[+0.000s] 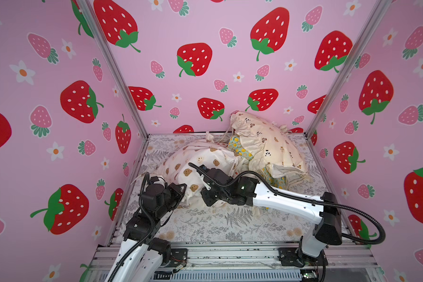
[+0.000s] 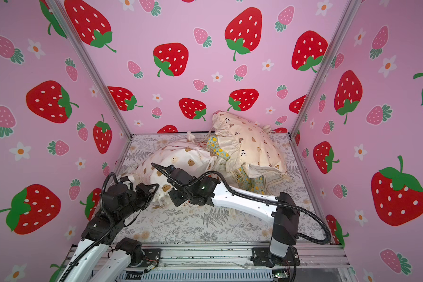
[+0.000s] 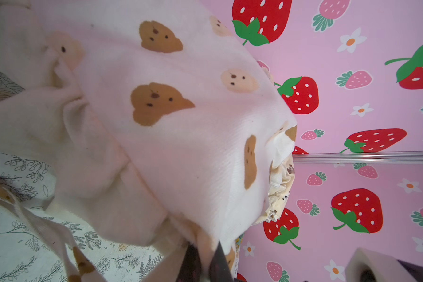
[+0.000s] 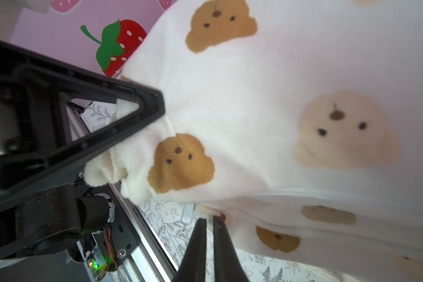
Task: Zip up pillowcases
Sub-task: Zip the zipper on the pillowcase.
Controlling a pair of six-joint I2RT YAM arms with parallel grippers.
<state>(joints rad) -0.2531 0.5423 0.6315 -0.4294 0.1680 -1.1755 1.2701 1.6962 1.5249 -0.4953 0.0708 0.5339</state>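
Contact at near edge of bear-print pillowcase (image 1: 178, 158): L gripper (image 3: 205, 246) clamped on its corner fabric; R gripper (image 4: 209, 219) fingers a slim gap apart, nothing between, tips just beside zip seam (image 4: 303, 193). Seam long axis: leading away from R tips, R arm nearer. Behind: ruffled beige case (image 1: 266, 139).

Floored with a grey fern-print sheet (image 1: 230, 219), flat and evenly lit. Closed in behind the sheet by a pink back wall (image 1: 205, 31) printed with red strawberries, pale pink berries and white flowers. Same print on the left wall (image 1: 34, 122) and right wall (image 1: 401, 97) beside the sheet. Framed at the sheet's far corners by slanting aluminium posts (image 1: 112, 68), edged along its near side by aluminium rails (image 1: 230, 254).
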